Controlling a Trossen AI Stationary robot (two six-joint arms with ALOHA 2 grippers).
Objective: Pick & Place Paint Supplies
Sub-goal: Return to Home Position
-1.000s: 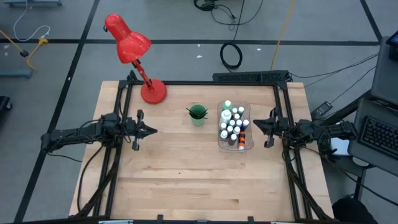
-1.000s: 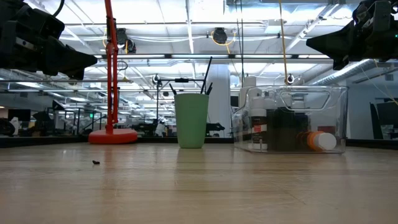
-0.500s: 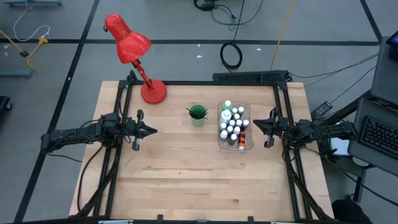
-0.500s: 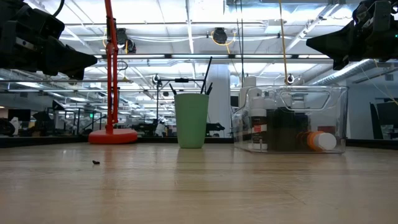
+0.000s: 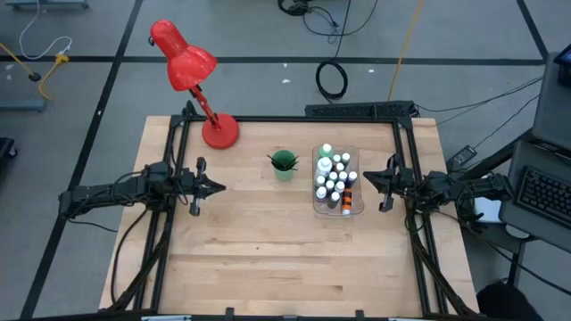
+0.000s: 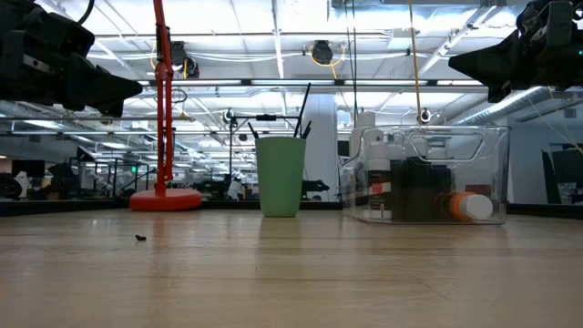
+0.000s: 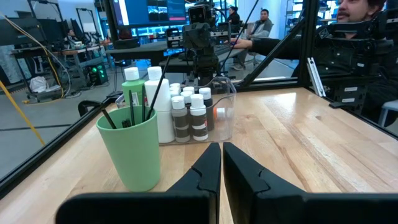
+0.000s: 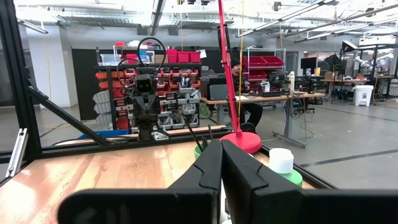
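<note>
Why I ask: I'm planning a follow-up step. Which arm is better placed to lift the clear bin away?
Right, probably. In the high view the right gripper hangs close beside the clear bin, while the left gripper is farther off, beyond the green cup. Both are shut, empty.

Table: one. Red lamp: one. Green cup: one. Clear bin: one.
Brushes in cup: at least three.
Small white-capped bottles in bin: around ten, exact count unclear.
Taller green-banded bottle: one.
Orange-ended item: one.
Grippers: two, left gripper and right gripper.
</note>
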